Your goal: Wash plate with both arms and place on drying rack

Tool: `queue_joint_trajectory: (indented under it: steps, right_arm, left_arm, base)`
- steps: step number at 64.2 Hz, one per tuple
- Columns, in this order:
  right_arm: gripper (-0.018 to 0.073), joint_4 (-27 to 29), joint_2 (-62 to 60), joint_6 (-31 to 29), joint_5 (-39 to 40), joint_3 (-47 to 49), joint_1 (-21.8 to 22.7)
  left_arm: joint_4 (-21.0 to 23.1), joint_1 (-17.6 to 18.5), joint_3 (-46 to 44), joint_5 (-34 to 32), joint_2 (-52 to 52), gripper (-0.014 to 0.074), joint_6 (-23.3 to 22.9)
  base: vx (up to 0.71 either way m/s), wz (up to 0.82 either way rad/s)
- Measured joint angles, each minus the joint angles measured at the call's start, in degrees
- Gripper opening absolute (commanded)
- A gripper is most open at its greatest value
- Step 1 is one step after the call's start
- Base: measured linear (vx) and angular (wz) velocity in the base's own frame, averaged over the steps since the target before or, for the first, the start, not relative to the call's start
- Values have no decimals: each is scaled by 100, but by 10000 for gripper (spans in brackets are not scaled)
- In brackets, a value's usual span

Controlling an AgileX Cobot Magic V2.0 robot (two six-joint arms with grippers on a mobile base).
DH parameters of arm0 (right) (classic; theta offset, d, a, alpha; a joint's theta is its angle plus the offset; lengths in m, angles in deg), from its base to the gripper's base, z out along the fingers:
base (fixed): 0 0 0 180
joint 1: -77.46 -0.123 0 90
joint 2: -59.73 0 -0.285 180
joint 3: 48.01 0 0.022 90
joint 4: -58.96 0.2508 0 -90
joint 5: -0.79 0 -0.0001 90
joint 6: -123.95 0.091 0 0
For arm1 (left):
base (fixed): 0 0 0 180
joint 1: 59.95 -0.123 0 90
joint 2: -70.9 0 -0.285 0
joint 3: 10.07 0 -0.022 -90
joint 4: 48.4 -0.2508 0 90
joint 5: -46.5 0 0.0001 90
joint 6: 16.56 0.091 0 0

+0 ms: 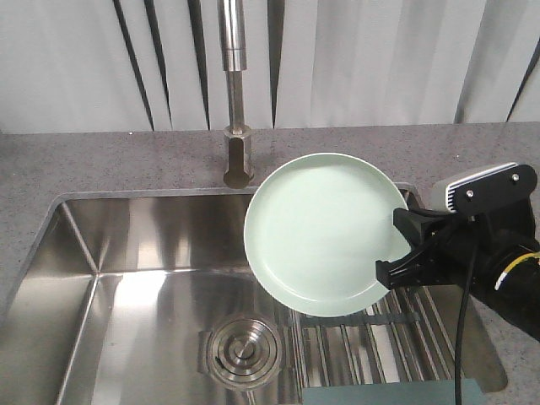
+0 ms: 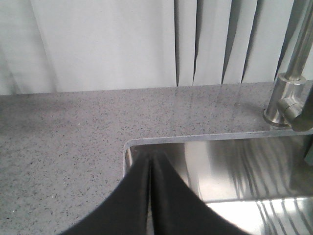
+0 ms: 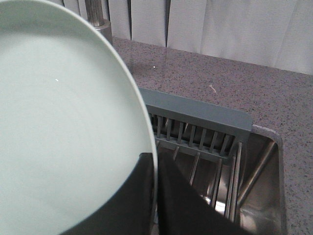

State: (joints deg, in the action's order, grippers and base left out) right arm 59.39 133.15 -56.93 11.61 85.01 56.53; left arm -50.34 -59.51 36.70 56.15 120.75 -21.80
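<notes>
Mint-green plate [image 1: 325, 232] hangs tilted over the sink [image 1: 126, 278], above the drying rack [image 1: 371, 337]. Jaws on the right arm [image 1: 494, 270] pinch only its rim, so it could slip. Jaws on the left arm [image 2: 166, 210] are closed on nothing.

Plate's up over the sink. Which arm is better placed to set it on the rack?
Right. The right gripper is clamped on the rim of the plate, with the rack below it. The left gripper is shut, empty, by a corner of the sink.
</notes>
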Motion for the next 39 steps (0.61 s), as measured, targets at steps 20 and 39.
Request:
queue_joint_trajectory:
  steps: [20,39]
  right_arm:
    - [-5,0,0,0,0,0,0]
    - [-5,0,0,0,0,0,0]
  left_arm:
    - [0,0,0,-6,389,209,65]
    - [0,0,0,-28,459,580,91]
  base:
    - [0,0]
    - [0,0]
